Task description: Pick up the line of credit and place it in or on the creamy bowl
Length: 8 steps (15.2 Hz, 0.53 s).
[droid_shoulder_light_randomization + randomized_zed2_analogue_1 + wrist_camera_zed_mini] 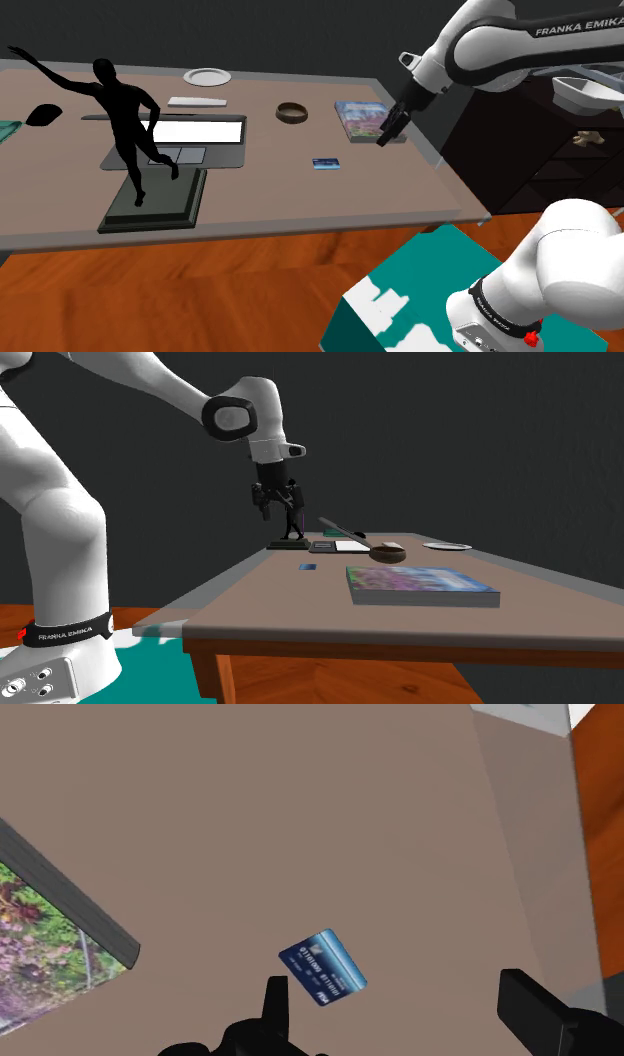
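A small blue credit card (326, 163) lies flat on the brown table (400, 195), also seen at card (307, 567) and card (322, 966). My black gripper (385, 135) hangs open above the table, to the right of the card in the shoulder view and clear of it. In the wrist view the card lies below the gripper (405, 1004), closer to one fingertip (278, 999) than the other. A shallow white bowl (207, 76) sits at the table's far edge, and the same bowl (447, 546) shows in the second exterior view. The gripper (276, 504) holds nothing.
A brown ring-shaped bowl (292, 112) and a colourful book (362, 117) lie beyond the card. A black figurine (130, 130) on a dark base stands beside an open laptop (190, 135). The table's near edge (300, 228) runs just in front of the card.
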Motion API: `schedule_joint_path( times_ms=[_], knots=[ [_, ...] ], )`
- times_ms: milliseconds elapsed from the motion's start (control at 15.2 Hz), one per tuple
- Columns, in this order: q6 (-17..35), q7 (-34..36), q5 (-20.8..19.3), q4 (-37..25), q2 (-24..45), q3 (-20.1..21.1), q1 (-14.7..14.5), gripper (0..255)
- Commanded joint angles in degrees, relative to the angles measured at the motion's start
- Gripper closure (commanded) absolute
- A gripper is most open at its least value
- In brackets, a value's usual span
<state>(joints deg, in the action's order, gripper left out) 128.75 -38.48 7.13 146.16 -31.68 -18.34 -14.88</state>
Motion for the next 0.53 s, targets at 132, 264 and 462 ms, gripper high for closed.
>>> schedule_joint_path(
  times_ms=[132, 264, 462],
  knots=[
    [8.76, -14.41, 6.75, -0.36, 7.43, -6.61, -7.09, 0],
    [11.9, -22.57, 11.98, -1.73, 11.78, -10.29, -11.68, 0],
    [14.47, -36.6, 22.5, -4.96, 18.88, -15.83, -18.92, 0]
  ],
)
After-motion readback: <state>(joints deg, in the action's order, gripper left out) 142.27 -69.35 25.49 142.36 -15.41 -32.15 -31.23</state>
